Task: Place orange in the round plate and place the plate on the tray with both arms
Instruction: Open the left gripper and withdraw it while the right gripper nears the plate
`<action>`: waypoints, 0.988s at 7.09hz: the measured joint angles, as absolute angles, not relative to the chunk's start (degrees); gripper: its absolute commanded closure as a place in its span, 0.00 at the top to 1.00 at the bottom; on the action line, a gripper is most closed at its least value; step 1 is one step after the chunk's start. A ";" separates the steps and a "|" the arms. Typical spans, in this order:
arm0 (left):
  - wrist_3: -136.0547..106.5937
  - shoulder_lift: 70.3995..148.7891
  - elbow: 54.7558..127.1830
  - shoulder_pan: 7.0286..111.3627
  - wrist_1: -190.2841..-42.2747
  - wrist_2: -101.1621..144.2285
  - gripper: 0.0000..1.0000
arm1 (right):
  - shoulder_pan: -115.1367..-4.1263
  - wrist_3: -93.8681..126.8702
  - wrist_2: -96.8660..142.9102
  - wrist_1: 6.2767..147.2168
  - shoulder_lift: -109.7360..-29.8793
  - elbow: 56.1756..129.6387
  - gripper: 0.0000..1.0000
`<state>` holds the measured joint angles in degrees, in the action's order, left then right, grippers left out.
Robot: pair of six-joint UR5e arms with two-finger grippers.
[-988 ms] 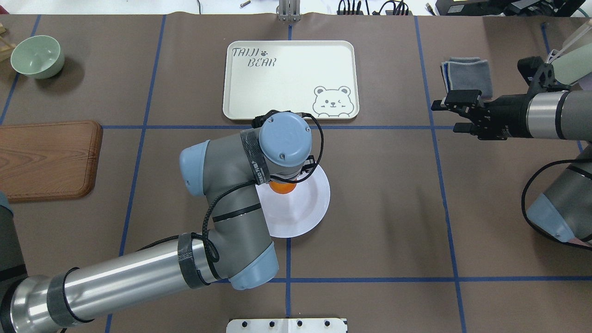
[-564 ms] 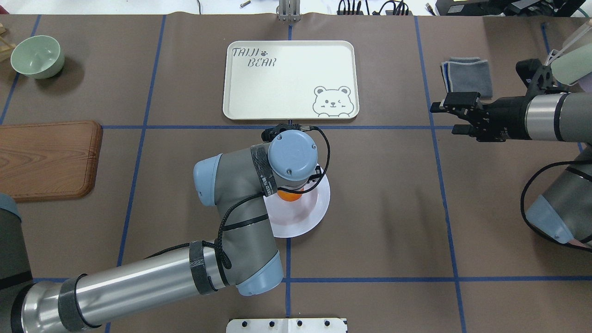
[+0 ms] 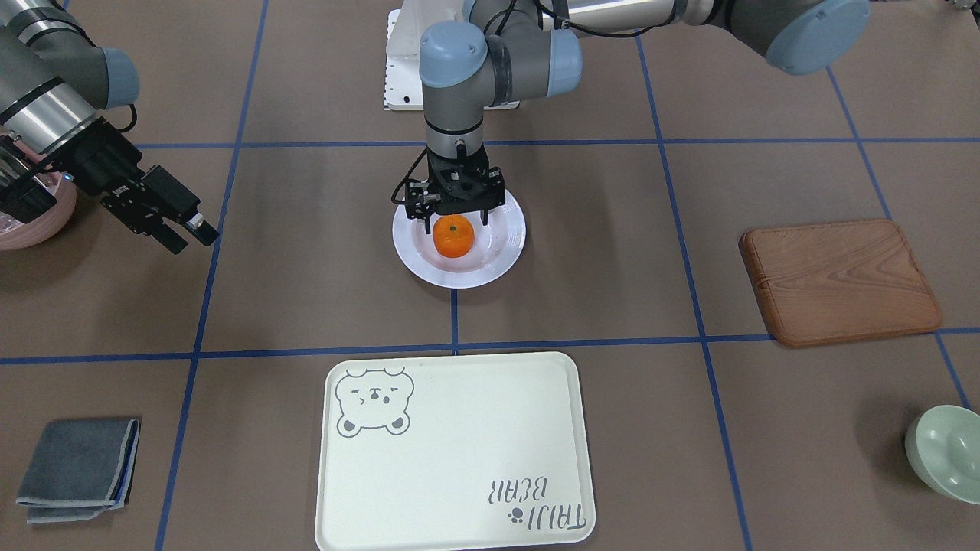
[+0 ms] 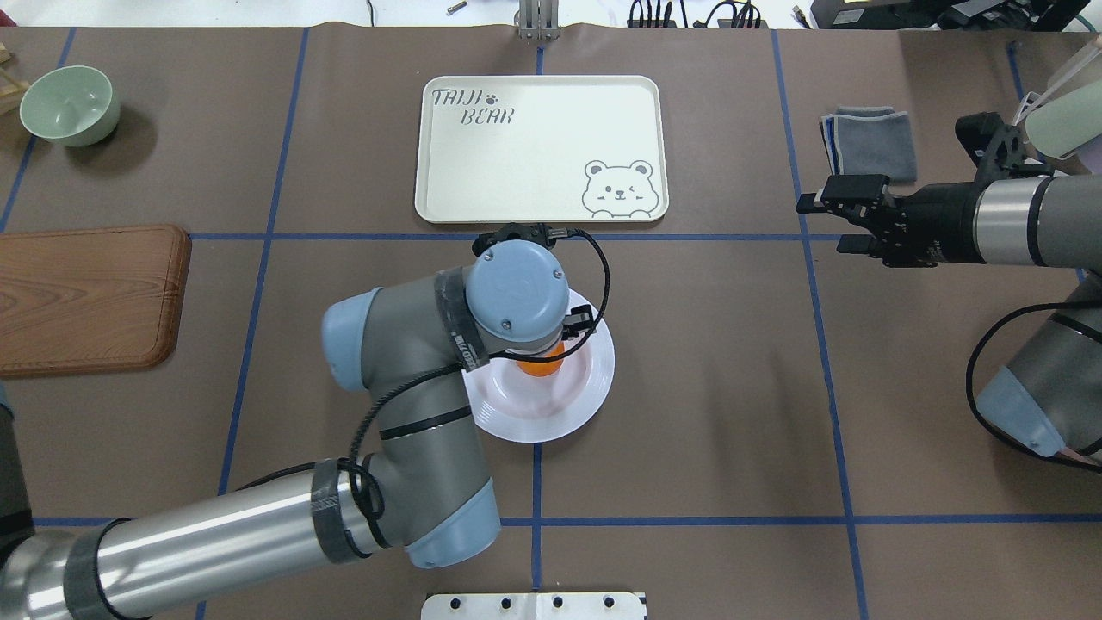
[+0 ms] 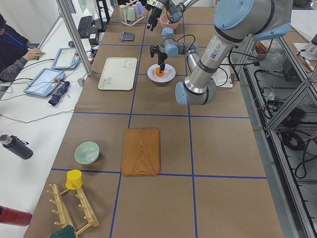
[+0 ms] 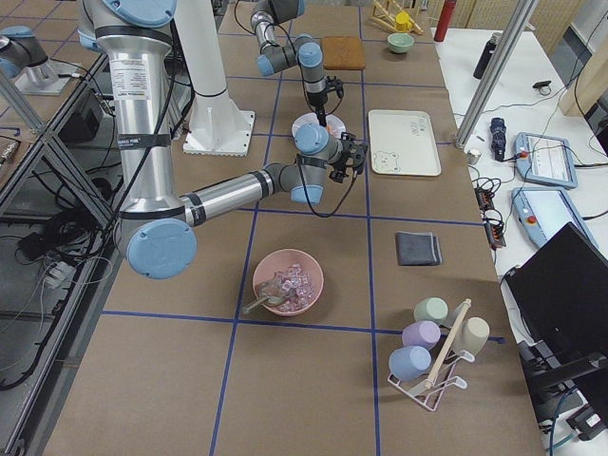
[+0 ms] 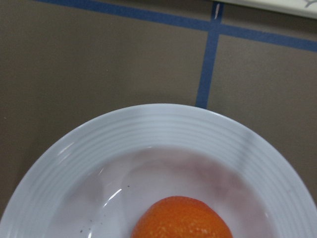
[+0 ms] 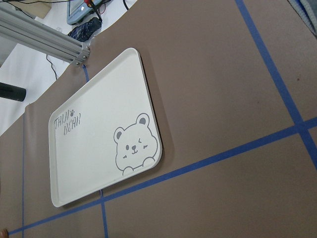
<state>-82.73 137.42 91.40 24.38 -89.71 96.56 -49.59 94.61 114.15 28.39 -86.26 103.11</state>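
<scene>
Orange (image 3: 452,236) rests in the well of the round plate (image 3: 507,251), and the tray (image 4: 534,164) lies just beyond. Left gripper (image 3: 455,218) has jaws spread wider than the fruit and grips nothing. Right gripper (image 4: 828,224) is open, empty, well right. You'd best lift the left one straight up, then take opposite rims.

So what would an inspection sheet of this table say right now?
Surface: brown table with blue tape lines.
Job's things: orange sits in round plate; tray apart from it, nothing on it.
Clutter: wooden board, green bowl, folded grey cloth, pink bowl.
Jaws: left arm's open above the orange; right arm's open, off to the side.
Cables: black cable loops at left arm's wrist.
Surroundings: person at tablets; cup rack.
</scene>
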 measured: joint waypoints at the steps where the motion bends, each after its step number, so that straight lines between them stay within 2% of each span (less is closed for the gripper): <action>1: -78.32 134.27 98.34 27.50 -85.58 99.42 0.98 | -49.22 95.68 113.60 28.28 -86.21 103.20 1.00; 3: -65.87 127.64 107.42 36.47 -78.55 106.10 0.98 | -46.00 99.29 109.20 27.58 -86.19 103.75 1.00; 7: -34.52 112.71 109.19 56.81 -77.09 118.19 0.98 | -28.12 108.01 85.52 27.42 -88.54 108.91 1.00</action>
<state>-34.52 112.71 109.19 56.81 -77.09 118.19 -28.12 108.01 85.52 27.42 -88.54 108.91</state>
